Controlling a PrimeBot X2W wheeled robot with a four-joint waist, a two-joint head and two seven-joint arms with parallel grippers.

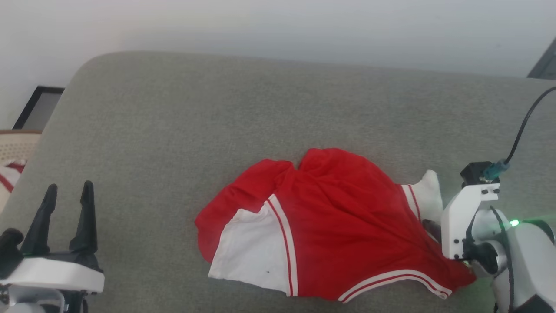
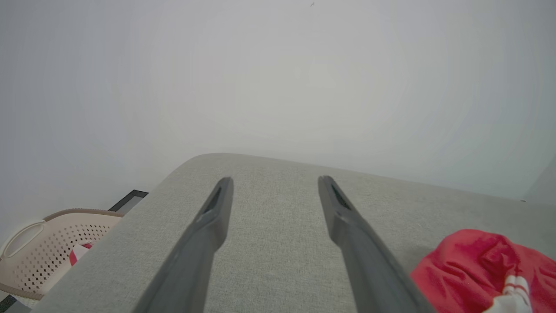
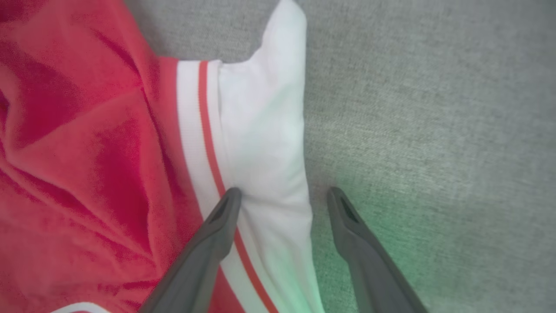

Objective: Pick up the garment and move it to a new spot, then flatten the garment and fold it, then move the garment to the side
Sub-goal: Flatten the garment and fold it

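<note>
The garment (image 1: 339, 226) lies crumpled on the grey cushion (image 1: 217, 121), red body up, with a white sleeve (image 1: 247, 252) at its left and another at its right end. My right gripper (image 3: 282, 195) is open just above that right sleeve (image 3: 260, 130). One finger is over the red-and-white stripe trim and the other over bare cushion (image 3: 434, 130). In the head view its white wrist (image 1: 467, 217) stands at the garment's right edge and hides most of the fingers. My left gripper (image 1: 68, 191) is open and empty at the lower left, well clear of the garment (image 2: 478, 265).
A pale perforated basket (image 2: 52, 243) with red-and-white cloth inside stands off the cushion's left edge (image 1: 13, 148). A dark-framed panel (image 1: 39, 104) leans by the wall behind it. A black cable (image 1: 523, 126) rises from the right wrist. Bare cushion stretches left of and behind the garment.
</note>
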